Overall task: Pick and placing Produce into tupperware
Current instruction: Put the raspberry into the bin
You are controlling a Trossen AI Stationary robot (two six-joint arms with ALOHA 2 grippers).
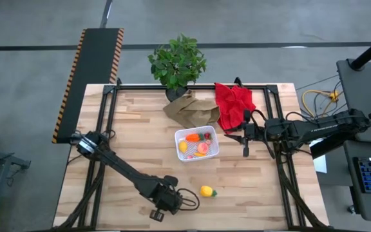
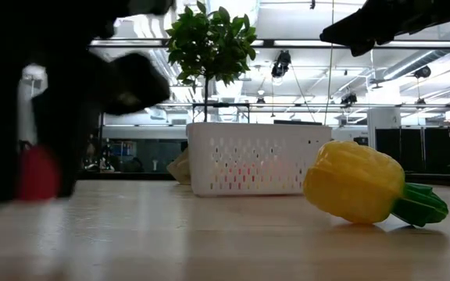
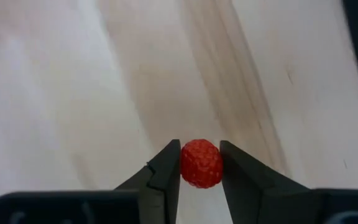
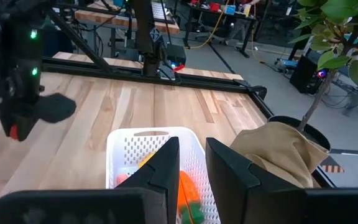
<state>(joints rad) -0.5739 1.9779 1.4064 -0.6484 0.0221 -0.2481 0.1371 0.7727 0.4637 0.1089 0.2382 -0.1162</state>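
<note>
Wooden tabletop: the left gripper (image 3: 200, 163) pinches one red raspberry (image 3: 201, 163) between its fingers, one yellow pineapple (image 1: 206, 191) just beside it. One white tupperware (image 1: 212, 137), several produce pieces inside, sits beside the right gripper (image 1: 244, 136), narrowly open and empty.

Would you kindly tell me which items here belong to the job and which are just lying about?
Job: white tupperware holding several produce pieces; yellow produce loose on the table; red berry held by the left gripper.

Lying about: potted plant, brown cloth, red cloth.
</note>
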